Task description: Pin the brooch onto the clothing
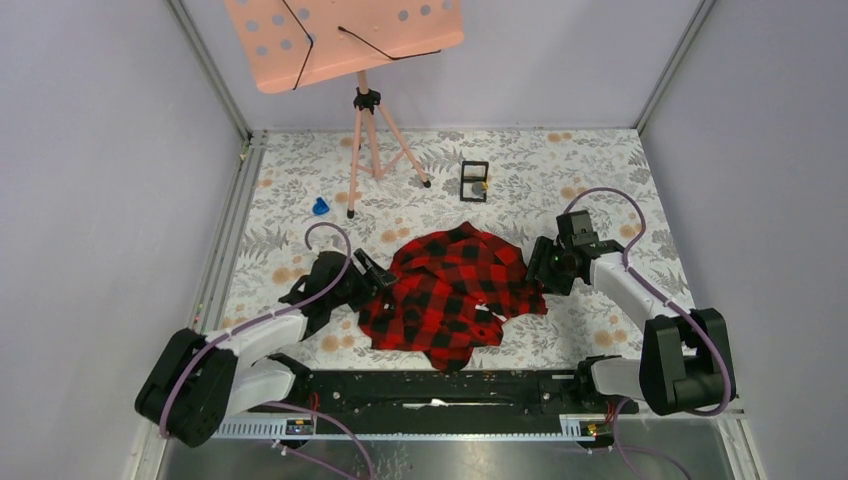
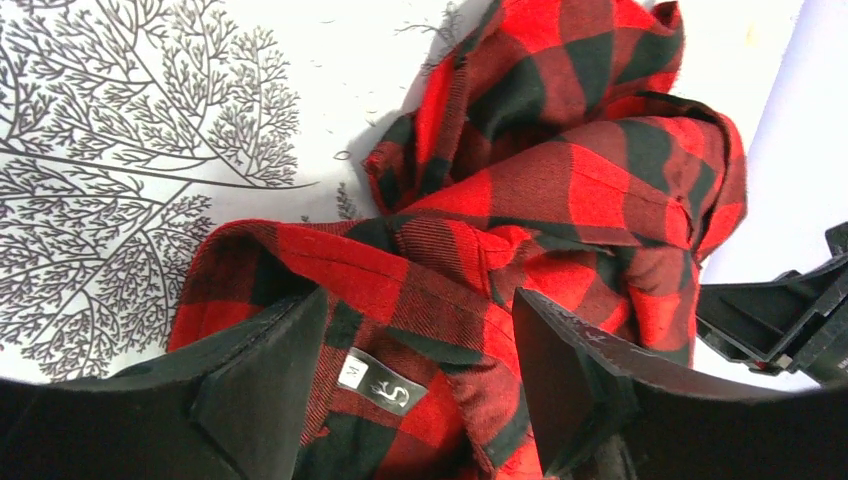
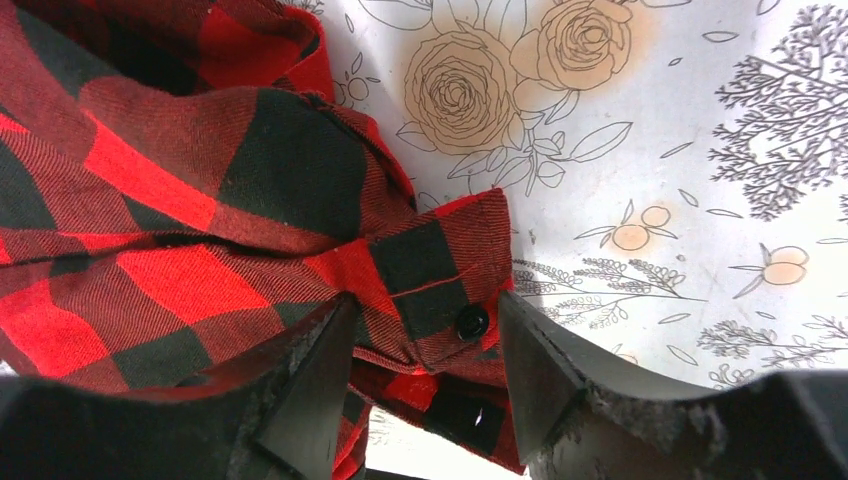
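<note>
The red-and-black check shirt (image 1: 450, 290) lies crumpled in the middle of the floral table. Only a speck of white print (image 1: 487, 316) shows. My left gripper (image 1: 375, 272) is open at the shirt's left edge. In the left wrist view (image 2: 418, 300) its jaws straddle the collar fold with the neck label (image 2: 385, 383), and the shirt (image 2: 560, 170) fills much of that view. My right gripper (image 1: 540, 262) is open at the shirt's right edge. In the right wrist view (image 3: 427, 300) its jaws straddle a cuff with a black button (image 3: 472, 321). The brooch shows in no view.
A pink music stand (image 1: 345, 40) on a tripod (image 1: 372, 135) stands at the back. A small blue object (image 1: 320, 207) lies back left. A small black square frame box (image 1: 474, 181) lies back centre. Walls close both sides, and a black rail (image 1: 430, 390) runs along the near edge.
</note>
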You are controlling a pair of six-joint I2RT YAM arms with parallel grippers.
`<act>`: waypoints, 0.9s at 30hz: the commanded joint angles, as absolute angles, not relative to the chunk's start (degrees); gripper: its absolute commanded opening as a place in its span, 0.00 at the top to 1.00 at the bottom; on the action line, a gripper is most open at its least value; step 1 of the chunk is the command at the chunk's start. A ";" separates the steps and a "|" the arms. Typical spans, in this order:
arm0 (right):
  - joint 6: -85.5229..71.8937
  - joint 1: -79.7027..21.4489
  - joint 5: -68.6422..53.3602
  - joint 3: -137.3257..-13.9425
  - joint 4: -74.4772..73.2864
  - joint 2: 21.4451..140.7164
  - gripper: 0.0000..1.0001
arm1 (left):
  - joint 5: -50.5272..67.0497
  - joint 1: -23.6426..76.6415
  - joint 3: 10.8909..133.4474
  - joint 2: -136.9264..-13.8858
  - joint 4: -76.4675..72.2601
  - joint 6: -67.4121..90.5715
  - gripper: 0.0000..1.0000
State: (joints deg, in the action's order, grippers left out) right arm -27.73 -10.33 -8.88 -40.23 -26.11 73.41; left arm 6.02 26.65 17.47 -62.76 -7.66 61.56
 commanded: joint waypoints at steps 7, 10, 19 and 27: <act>-28.33 -9.22 -12.71 -41.38 -24.90 72.74 0.91 | 4.01 26.76 20.12 -69.53 -16.89 60.49 0.72; -27.51 -9.10 -11.08 -43.95 -27.94 68.90 1.00 | 0.96 26.81 22.73 -65.65 -12.17 55.77 0.95; -22.53 -8.98 -5.27 -62.06 -38.20 57.35 1.00 | -11.50 26.87 36.08 -42.49 4.45 29.57 1.00; -17.35 -8.99 1.95 -91.29 -45.88 57.00 1.00 | -4.16 26.89 59.09 -36.49 11.90 6.63 1.00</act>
State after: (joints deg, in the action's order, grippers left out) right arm -21.56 -9.32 -3.44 -78.39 -41.82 57.49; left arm -6.33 26.92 46.46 -36.95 8.91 22.15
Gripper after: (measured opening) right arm 0.047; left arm 0.022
